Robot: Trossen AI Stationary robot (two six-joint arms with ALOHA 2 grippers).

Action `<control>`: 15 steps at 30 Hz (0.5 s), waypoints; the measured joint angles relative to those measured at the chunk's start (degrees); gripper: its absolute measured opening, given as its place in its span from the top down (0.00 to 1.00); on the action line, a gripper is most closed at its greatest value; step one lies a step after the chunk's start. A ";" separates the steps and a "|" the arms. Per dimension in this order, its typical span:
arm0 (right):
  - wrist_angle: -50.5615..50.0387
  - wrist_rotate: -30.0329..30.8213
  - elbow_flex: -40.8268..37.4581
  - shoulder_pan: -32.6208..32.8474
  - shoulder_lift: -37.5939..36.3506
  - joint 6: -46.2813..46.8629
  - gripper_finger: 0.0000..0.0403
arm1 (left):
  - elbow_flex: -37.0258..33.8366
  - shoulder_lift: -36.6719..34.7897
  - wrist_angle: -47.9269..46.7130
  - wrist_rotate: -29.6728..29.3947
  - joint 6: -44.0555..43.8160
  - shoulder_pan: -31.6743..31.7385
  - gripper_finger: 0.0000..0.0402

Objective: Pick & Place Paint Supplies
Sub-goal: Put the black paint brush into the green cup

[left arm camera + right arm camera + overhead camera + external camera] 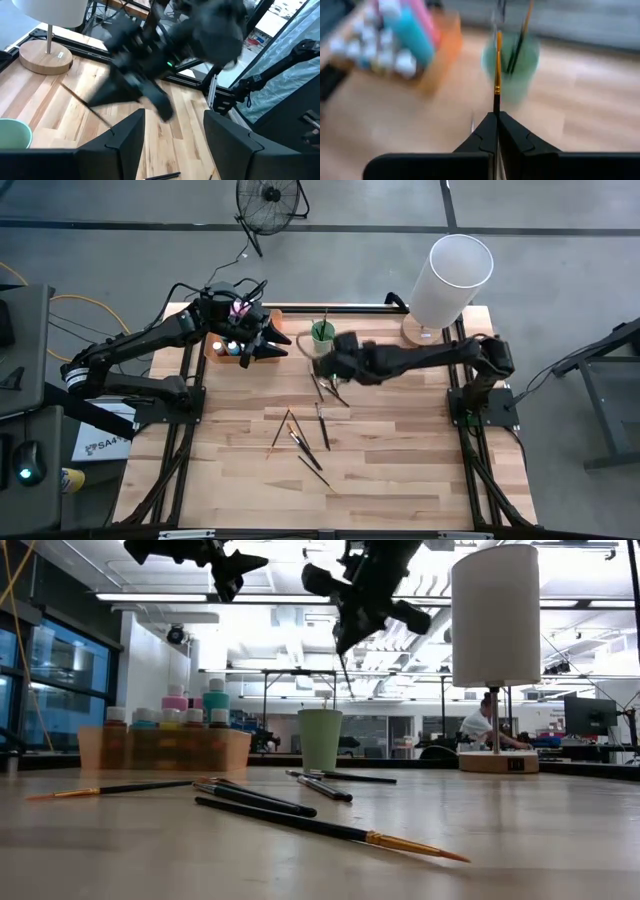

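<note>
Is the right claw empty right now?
No, the right claw is shut on a brush, pointed toward the green cup.

Pale wooden bench [400, 470] under everything. Green cup [322, 333] near the far edge, just right of an orange tray [212, 352]. White cylindrical lamp [450, 278] on a round wooden base at the far right corner. Black fan [270, 198] on the floor beyond. Seated person [487, 726] in the room behind.

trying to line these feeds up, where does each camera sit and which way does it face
High: overhead, straight down on the table; both arms.
Low: at tabletop height, level across to the room; both arms overhead.
Left wrist: open left gripper, facing the right arm.
Right wrist: right gripper shut on a brush, facing the green cup.
Shared: green cup, lamp, orange tray.
</note>
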 joint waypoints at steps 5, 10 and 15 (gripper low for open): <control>15.10 4.93 0.02 -6.53 0.72 -16.32 0.99 | 0.00 0.00 0.02 -0.04 -0.02 0.00 0.50; 25.33 3.95 0.02 -12.22 2.13 -24.47 0.99 | 0.00 0.00 -0.03 -0.07 -0.02 0.00 0.50; 26.19 -0.37 -0.04 -16.88 4.55 -28.14 0.99 | 0.00 0.00 -0.10 -0.09 -0.22 0.00 0.50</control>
